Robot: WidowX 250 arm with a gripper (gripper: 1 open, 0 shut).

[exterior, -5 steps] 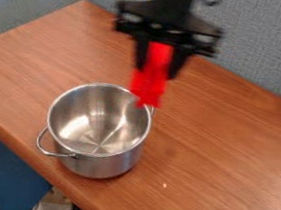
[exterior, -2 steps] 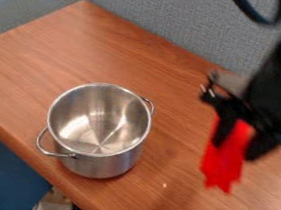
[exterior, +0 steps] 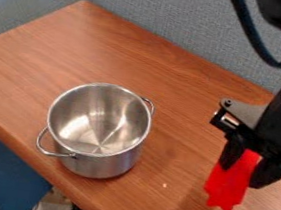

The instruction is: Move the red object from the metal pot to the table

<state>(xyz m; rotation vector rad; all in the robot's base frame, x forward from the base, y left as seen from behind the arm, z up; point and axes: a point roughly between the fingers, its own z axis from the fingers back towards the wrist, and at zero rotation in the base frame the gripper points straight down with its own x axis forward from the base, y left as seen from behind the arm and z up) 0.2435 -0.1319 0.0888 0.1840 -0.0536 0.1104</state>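
The wooden table (exterior: 58,48) is carrying the steel pot (exterior: 96,130), sitting well apart to the pincer's left. The pincer (exterior: 244,167) is pinching the red object (exterior: 228,185), which is hanging below it, over bare wood.

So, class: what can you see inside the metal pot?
The metal pot shows only its bare shiny floor and walls. The near inner wall is hidden by the rim. The red object hangs from the pincer over the table.
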